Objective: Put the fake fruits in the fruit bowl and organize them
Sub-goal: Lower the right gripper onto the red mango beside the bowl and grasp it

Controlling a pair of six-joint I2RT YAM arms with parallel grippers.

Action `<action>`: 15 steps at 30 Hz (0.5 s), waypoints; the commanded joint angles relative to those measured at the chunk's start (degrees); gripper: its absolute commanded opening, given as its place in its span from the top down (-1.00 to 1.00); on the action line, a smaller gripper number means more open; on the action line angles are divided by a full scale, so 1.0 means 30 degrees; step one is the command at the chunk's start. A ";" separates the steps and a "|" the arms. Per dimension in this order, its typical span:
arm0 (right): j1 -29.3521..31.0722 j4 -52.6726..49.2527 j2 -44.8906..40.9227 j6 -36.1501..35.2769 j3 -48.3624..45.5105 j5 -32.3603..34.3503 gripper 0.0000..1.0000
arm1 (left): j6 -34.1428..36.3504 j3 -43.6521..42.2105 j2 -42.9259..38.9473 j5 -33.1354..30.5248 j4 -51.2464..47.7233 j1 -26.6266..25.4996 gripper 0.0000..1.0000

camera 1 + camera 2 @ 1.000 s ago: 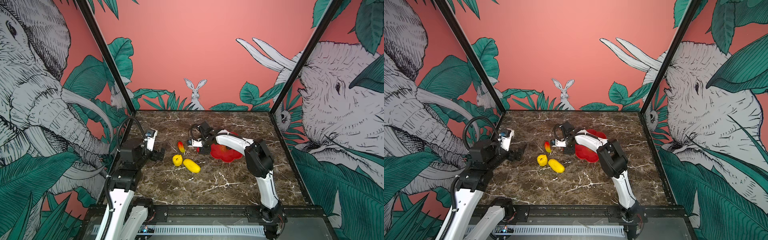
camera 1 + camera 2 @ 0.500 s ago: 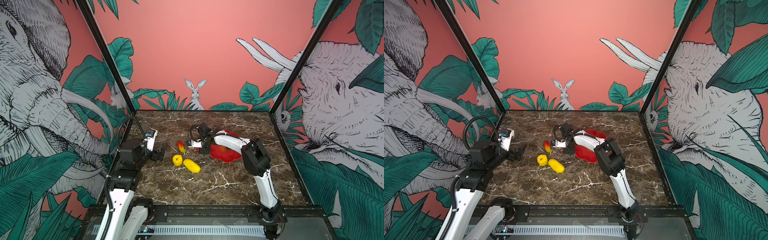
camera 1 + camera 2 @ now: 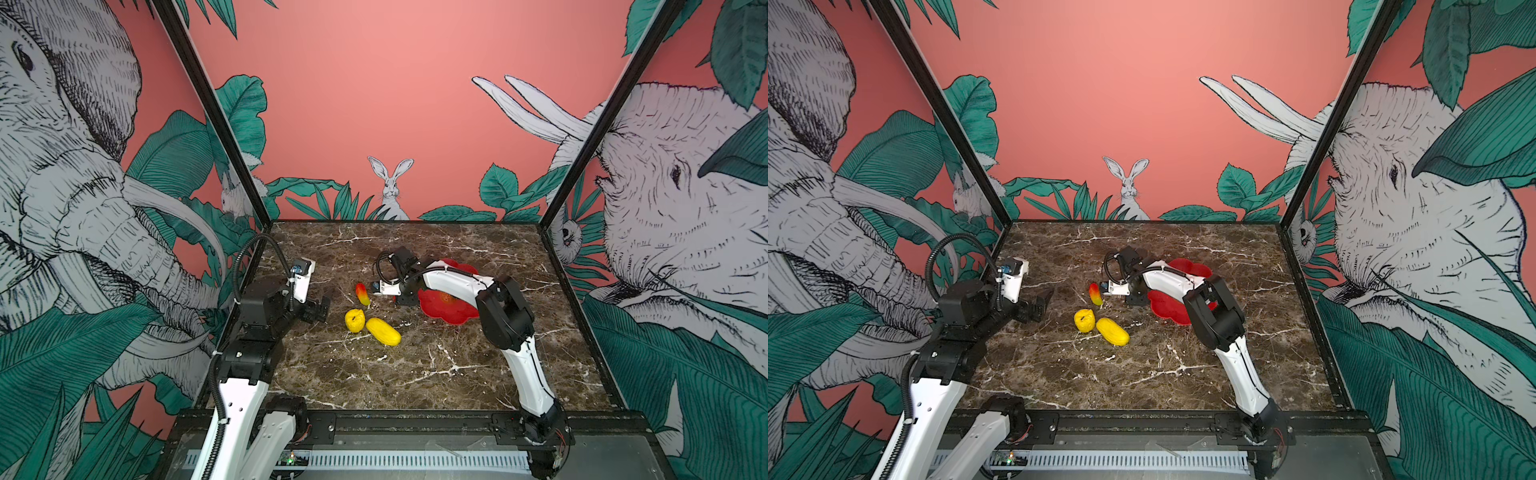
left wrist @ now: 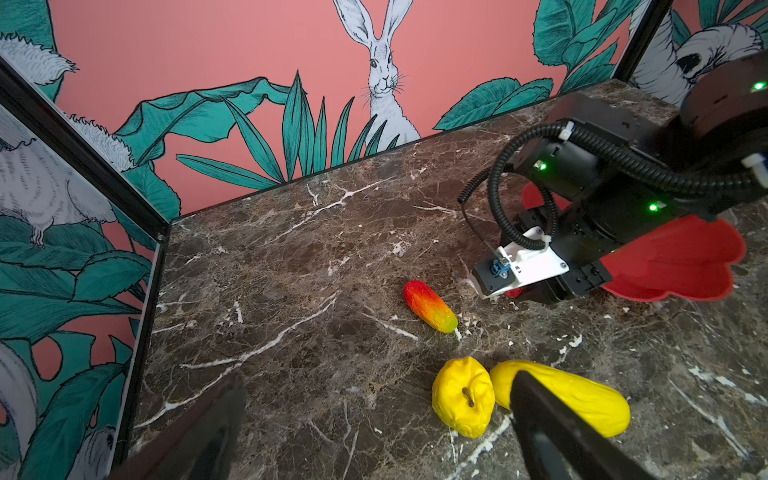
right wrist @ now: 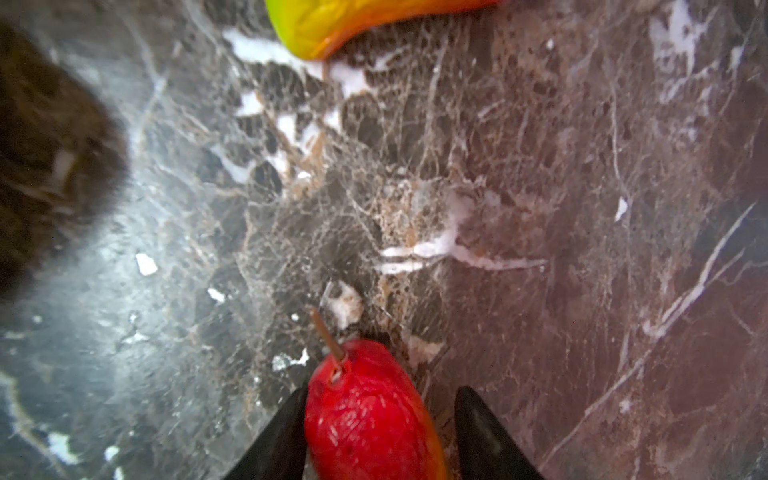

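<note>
- Right pincer (image 5: 382, 390): I point it down at the marble table (image 3: 415, 374), just beside the left rim of the fruit bowl (image 3: 449, 313). My forearm crosses above the bowl.
- Jaws of the right pincer: partly open, astride a red slim fruit (image 5: 365, 419) whose brown stem points away from my wrist. One finger (image 5: 282, 436) touches the fruit's side. The other finger (image 5: 482, 436) stands just clear of it, so the grip is not complete.
- Left pincer (image 4: 378, 376): jaws wide apart and holding nothing. I hold it above the table near its left edge, facing the loose fruits.
- Second slim fruit (image 3: 363, 294): red shading through orange to yellow-green. It lies flat on the table just left of my right wrist and apart from the bowl.
- Round yellow fruit (image 3: 354, 320) and long yellow fruit (image 3: 383, 331): side by side and touching or nearly so, on the table nearer the front edge than the second slim fruit.
- Fruit bowl: red with a petal-shaped rim, right of the table's centre in both top views, partly hidden by my right arm.
</note>
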 commanded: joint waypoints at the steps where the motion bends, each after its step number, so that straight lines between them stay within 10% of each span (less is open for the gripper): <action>1: 0.0267 -0.0838 0.0396 -0.0212 0.0637 -0.0122 -0.03 | 0.0352 -0.0177 -0.0260 0.0224 0.0090 0.0003 -0.99; 13: 0.0547 -0.1152 0.0594 -0.0112 0.0316 -0.0114 0.31 | 0.0299 -0.0243 -0.0499 0.0253 0.0096 -0.0006 -0.99; 15: 0.0532 -0.1053 0.0634 -0.0067 0.0251 -0.0181 0.83 | 0.0279 -0.0258 -0.0512 0.0227 0.0110 -0.0003 -0.99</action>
